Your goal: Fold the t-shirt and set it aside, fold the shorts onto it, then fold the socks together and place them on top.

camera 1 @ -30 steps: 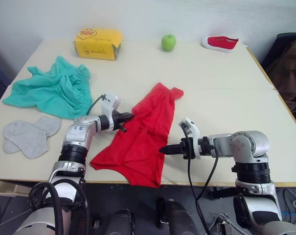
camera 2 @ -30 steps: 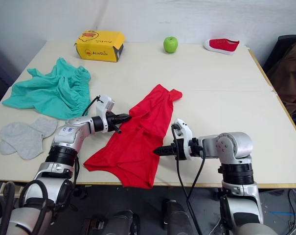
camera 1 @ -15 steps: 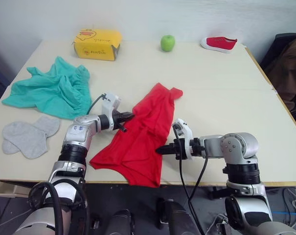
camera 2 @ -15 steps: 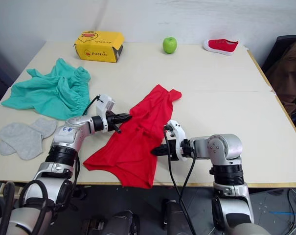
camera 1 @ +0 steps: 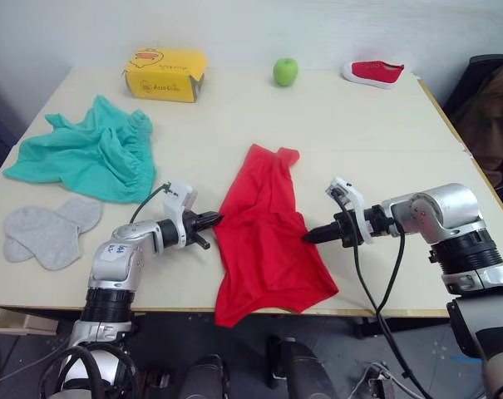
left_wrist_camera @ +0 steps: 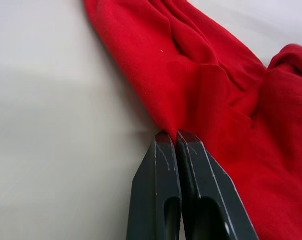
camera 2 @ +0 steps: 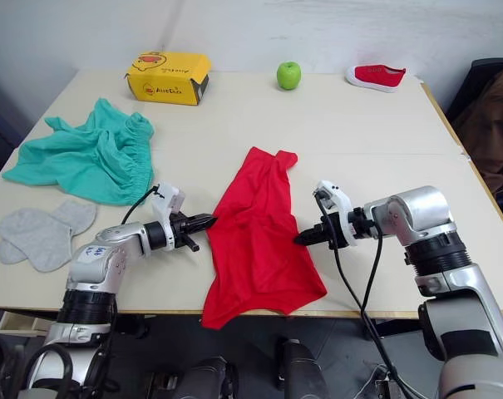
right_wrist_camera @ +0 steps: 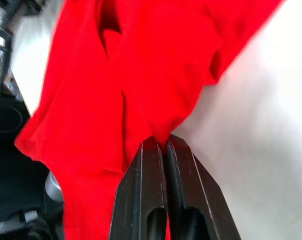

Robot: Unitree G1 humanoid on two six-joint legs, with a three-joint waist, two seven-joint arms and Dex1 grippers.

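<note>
T-shirt (camera 1: 263, 237) pinched between both tools

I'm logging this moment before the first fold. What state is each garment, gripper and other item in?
t-shirt: crumpled, unfolded, hem over the table's near edge, pinched on both sides.
left gripper: shut on the t-shirt.
right gripper: shut on the t-shirt.
shorts: bunched, unfolded.
socks: flat, overlapping, not folded.
yellow box: closed.
apple: whole.

Beige table (camera 1: 384, 141), white wall (camera 1: 318, 25)
</note>
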